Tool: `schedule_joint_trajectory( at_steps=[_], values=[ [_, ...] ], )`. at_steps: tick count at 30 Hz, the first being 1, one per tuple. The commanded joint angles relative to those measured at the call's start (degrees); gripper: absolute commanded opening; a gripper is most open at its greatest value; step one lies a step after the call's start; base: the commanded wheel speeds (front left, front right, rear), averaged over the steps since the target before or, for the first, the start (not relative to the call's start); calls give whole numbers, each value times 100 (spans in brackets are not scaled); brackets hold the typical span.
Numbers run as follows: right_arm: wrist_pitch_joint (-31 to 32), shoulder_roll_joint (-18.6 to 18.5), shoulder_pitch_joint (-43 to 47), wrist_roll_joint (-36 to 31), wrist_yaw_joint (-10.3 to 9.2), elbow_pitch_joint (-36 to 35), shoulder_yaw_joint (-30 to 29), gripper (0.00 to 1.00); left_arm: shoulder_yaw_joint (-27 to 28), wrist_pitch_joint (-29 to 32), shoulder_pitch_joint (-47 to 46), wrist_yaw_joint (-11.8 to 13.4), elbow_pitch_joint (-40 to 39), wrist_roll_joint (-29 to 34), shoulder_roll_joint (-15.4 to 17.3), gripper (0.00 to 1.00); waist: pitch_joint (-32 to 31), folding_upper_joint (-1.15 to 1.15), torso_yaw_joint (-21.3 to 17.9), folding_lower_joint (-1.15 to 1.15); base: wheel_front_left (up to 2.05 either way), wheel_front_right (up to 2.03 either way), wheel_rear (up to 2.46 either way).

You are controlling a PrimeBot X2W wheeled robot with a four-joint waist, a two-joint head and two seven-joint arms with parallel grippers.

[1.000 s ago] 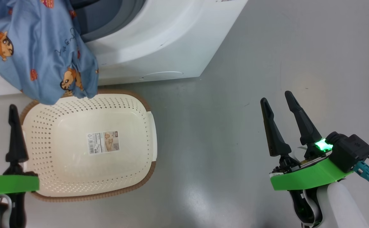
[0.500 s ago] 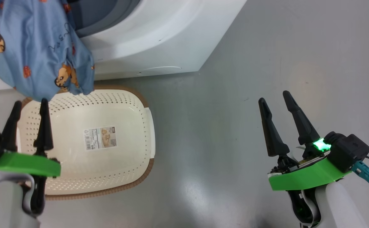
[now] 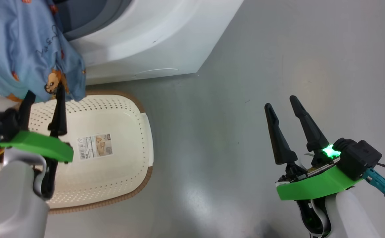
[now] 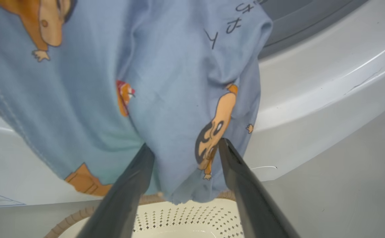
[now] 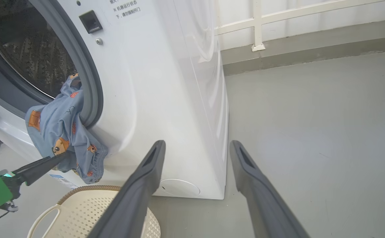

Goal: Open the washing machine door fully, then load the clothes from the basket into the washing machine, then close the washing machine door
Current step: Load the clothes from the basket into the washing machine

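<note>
Jaws apart, both grippers. Left gripper (image 3: 45, 91) is set astride the clothes (image 3: 20, 49), draped from the washing machine (image 3: 152, 36) mouth at 11 o'clock, likely for pushing inside; right gripper (image 3: 281, 102) parked, 4 o'clock.

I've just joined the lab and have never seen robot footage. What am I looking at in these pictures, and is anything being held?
It is a two-armed robot doing laundry. The head view looks down from its head camera: the dark prongs on green mounts are its left gripper and right gripper, both open. The two wrist views look along each gripper's own prongs. On the grey floor stands an empty basket before the white washing machine. The blue clothes hang half out of the drum opening. The left gripper's prongs straddle the hanging hem without closing on it, so nothing is held; the right gripper hovers over the floor.
</note>
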Motion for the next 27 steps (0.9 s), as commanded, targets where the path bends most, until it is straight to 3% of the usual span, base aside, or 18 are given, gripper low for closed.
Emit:
schedule_joint_trajectory(
  at_steps=[1, 18, 19, 20, 23, 24, 27],
  values=[
    [-27, 45, 0, -4, 9, -104, 176, 100, 118, -30, -101, -16, -41, 36, 197, 100, 10, 0, -24, 0, 0, 0, 0],
    [-27, 58, -36, 94, 9, -103, 322, 100, -300, -30, -1194, -16, 1100, -178, 354, 100, 90, 0, -280, 0, 0, 0, 0],
    [-27, 58, -36, 98, 9, -106, 325, 100, -296, -30, -1230, -16, 1131, -198, 365, 88, 92, 0, -284, 0, 0, 0, 0],
    [-27, 58, -37, 101, 9, -111, 327, 100, -293, -30, -1265, -16, 1159, -206, 385, 59, 97, 0, -287, 0, 0, 0, 0],
    [-27, 58, -40, 95, 9, -123, 317, 100, -321, -30, -1349, -16, 1216, -239, 414, 9, 109, 0, -274, 0, 0, 0, 0],
    [-27, 58, -41, 92, 9, -128, 307, 100, -312, -30, -1372, -16, 1219, -253, 421, 0, 114, 0, -263, 0, 0, 0, 0],
    [-27, 58, -48, 81, 9, -137, 271, 100, -320, -30, -1381, -16, 1185, -279, 422, 0, 122, 0, -213, 0, 0, 0, 0]
  ],
)
